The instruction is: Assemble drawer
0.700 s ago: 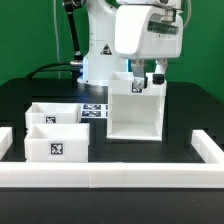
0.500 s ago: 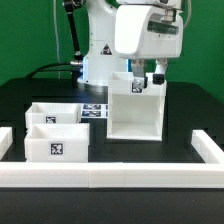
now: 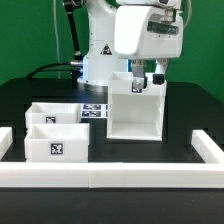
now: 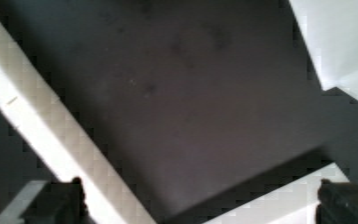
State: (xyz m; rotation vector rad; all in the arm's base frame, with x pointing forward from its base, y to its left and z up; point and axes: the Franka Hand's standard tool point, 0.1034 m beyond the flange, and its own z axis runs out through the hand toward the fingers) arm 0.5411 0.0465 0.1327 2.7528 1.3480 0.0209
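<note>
While hand (image 3: pixel 143 77) hangs with fingers (image 4: pixel 346 198) apart, nothing between | housing (image 3: pixel 134 112) upright on bench (image 3: pixel 186 115), behind hand | two trays (image 3: pixel 55 146) well aside of hand | likely next: straddle housing wall squarely before closing, avoid tipping.

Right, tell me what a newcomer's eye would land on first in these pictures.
The tall white plastic box housing stands mid-table, and the arm's open two-finger gripper hangs in front of its top. On the exterior view's left, two small white tagged trays sit one behind the other on the black table. A long low white border rail runs along the front.
</note>
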